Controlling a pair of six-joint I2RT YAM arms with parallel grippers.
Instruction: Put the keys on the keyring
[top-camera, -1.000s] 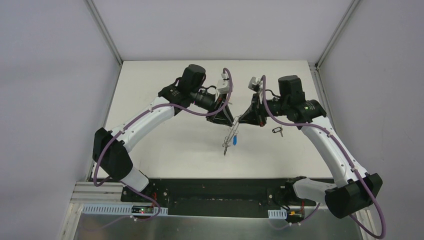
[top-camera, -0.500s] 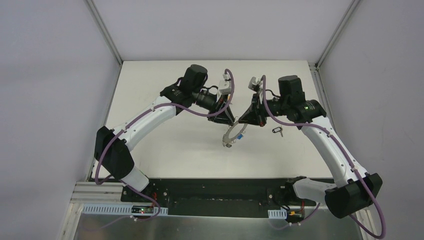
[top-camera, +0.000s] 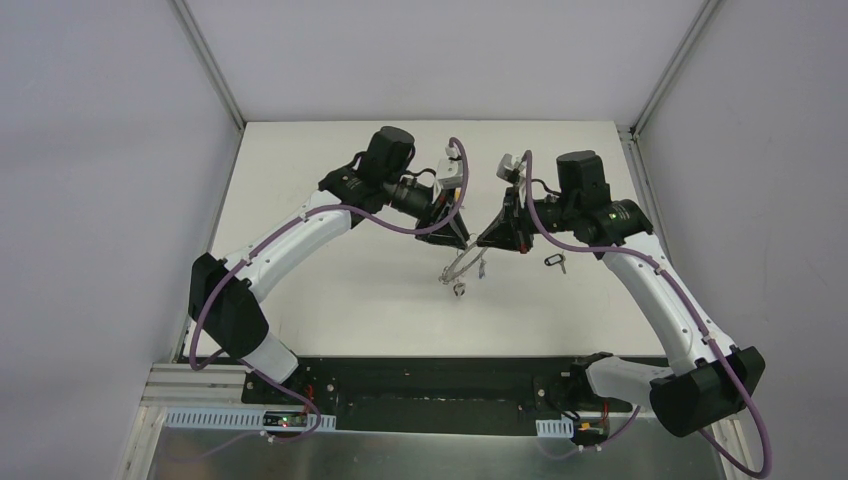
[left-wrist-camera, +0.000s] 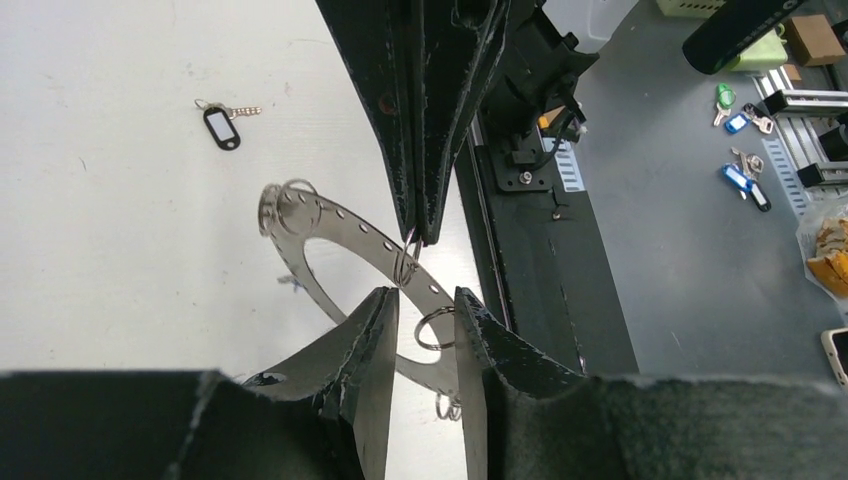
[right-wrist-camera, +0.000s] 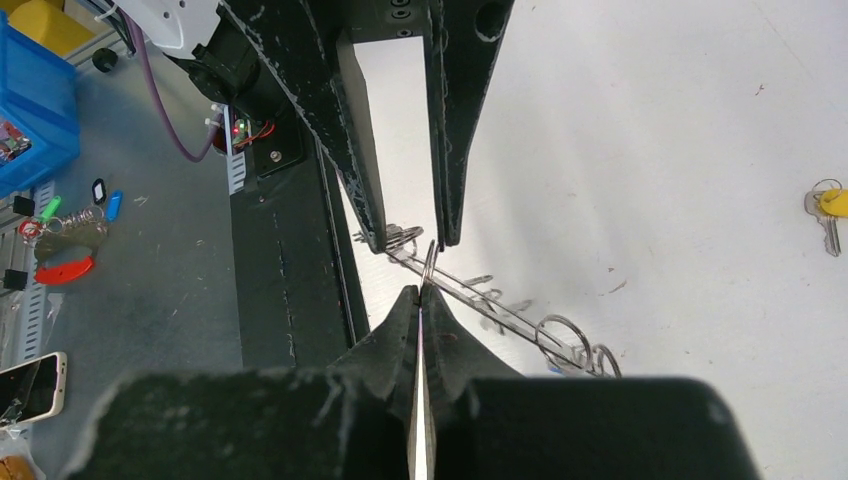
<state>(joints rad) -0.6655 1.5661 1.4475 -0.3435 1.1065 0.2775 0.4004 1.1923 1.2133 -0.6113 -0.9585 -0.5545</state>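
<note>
Left end effector (left-wrist-camera: 425, 300) stands part-closed, its two fingers apart at a wire loop of the keyring (left-wrist-camera: 335, 228), not yet gripping it. The keyring hangs tilted in the air over the middle of the tabletop (top-camera: 330, 300). Right end effector (right-wrist-camera: 421, 292), tips pressed fully together, pinches one wire loop (right-wrist-camera: 428, 262) on the ring's rim, just beside the left fingers. A black key (top-camera: 555, 262) lies on the tabletop toward the right edge, near the right arm's wrist. A yellow key (right-wrist-camera: 828, 212) also lies on the tabletop, well apart from the ring.
</note>
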